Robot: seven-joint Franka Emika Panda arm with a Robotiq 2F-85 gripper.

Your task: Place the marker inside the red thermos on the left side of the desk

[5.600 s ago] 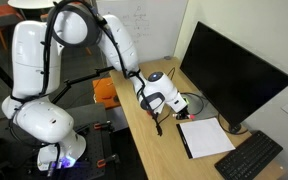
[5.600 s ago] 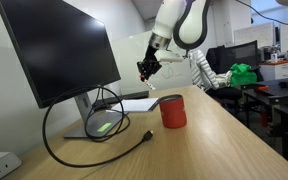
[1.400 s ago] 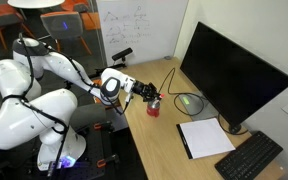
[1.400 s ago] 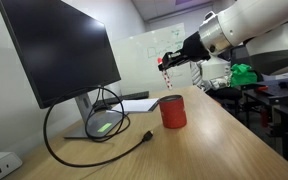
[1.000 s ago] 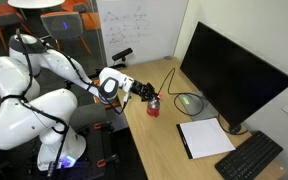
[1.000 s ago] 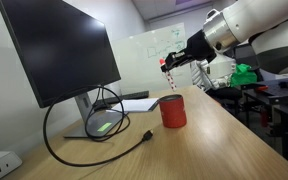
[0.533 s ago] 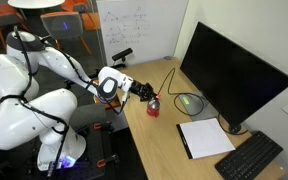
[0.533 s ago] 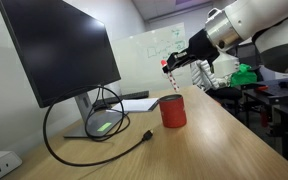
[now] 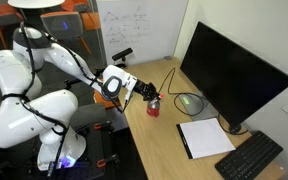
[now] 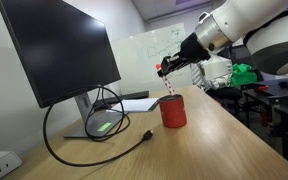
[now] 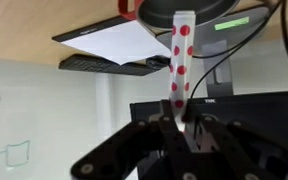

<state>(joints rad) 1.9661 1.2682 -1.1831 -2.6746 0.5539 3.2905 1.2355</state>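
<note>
My gripper (image 9: 148, 93) is shut on the marker (image 11: 179, 62), a whitish stick with red dots. It holds the marker above the red thermos (image 10: 172, 111), which stands on the light-wood desk (image 10: 199, 145). In an exterior view the marker (image 10: 168, 80) hangs from the gripper (image 10: 166, 69), tip close over the thermos opening. In an exterior view the thermos (image 9: 153, 108) sits near the desk's left edge, right under the gripper. In the wrist view, which looks upside down, the thermos rim (image 11: 174, 10) shows at the top edge by the marker's end.
A large black monitor (image 10: 54, 50) stands on the desk with a looped black cable (image 10: 94, 135) in front of it. A white paper pad (image 9: 205, 137) and a black keyboard (image 9: 248, 158) lie further along. An orange object (image 9: 106, 97) sits off the desk edge.
The gripper with the marker has moved a good way towards and over the thermos. The marker stays held.
</note>
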